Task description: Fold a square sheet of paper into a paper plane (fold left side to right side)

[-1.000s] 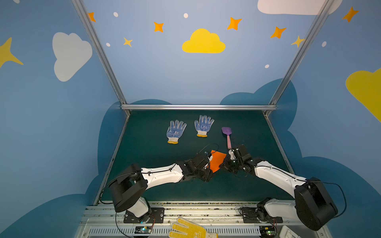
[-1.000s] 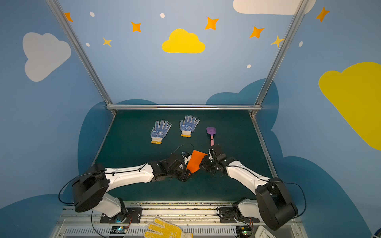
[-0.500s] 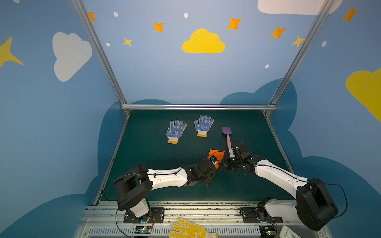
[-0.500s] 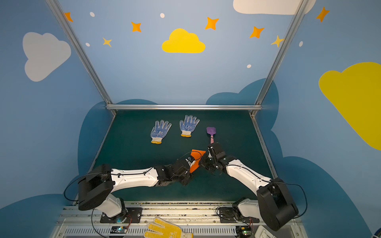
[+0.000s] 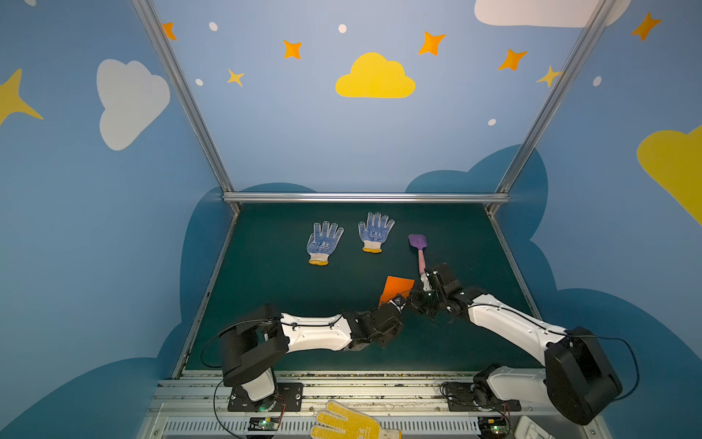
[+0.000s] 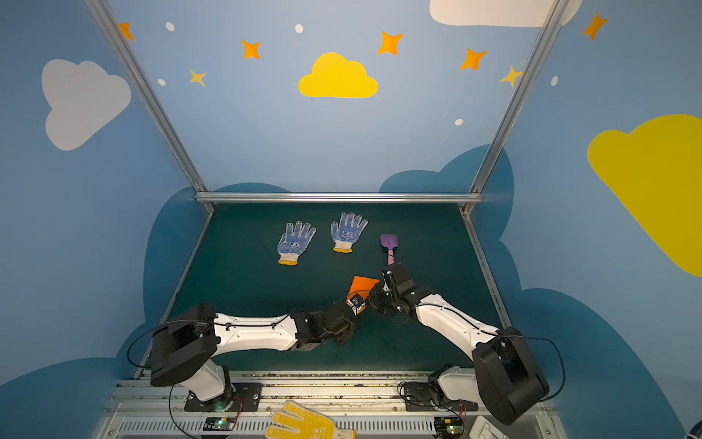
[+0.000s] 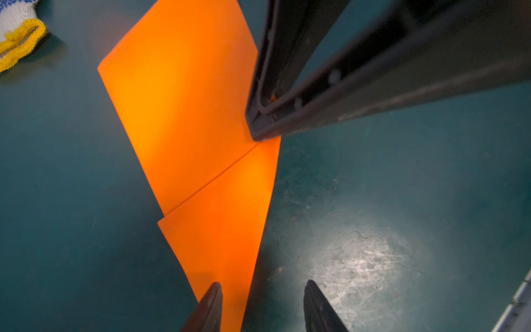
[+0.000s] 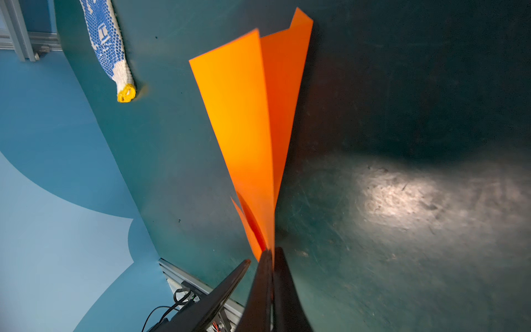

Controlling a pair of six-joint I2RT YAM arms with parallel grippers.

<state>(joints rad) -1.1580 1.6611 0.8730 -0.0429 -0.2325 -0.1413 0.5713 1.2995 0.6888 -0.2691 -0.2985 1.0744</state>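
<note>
Orange paper (image 5: 397,289) sits on the green mat (image 5: 285,296), right of centre toward the front, squeezed between both arms. Right gripper (image 8: 268,254) is clamped tight on one edge of it; from the pinch two flaps fan apart, not pressed flat. Left wrist view shows a diagonal line across the paper (image 7: 186,115) where one layer overlaps the other. Left gripper (image 7: 263,283) has its jaws spread and is gripping nothing: one fingertip (image 7: 212,299) is over the paper's narrow near corner, the other is over bare mat beside it. The two grippers are nearly touching, so in both top views they cover the near end of the paper (image 6: 362,286). Right arm's wrist also covers the near end of the toy shovel (image 5: 418,247), purple blade and pink handle, just behind the paper. Two blue-dotted gloves (image 5: 324,243) (image 5: 376,233) lie flat further back, left of the shovel, well clear of the paper; the nearer one's yellow cuff (image 7: 20,40) shows in the left wrist view. A yellow glove (image 5: 349,422) lies on the front rail, off the mat.
</note>
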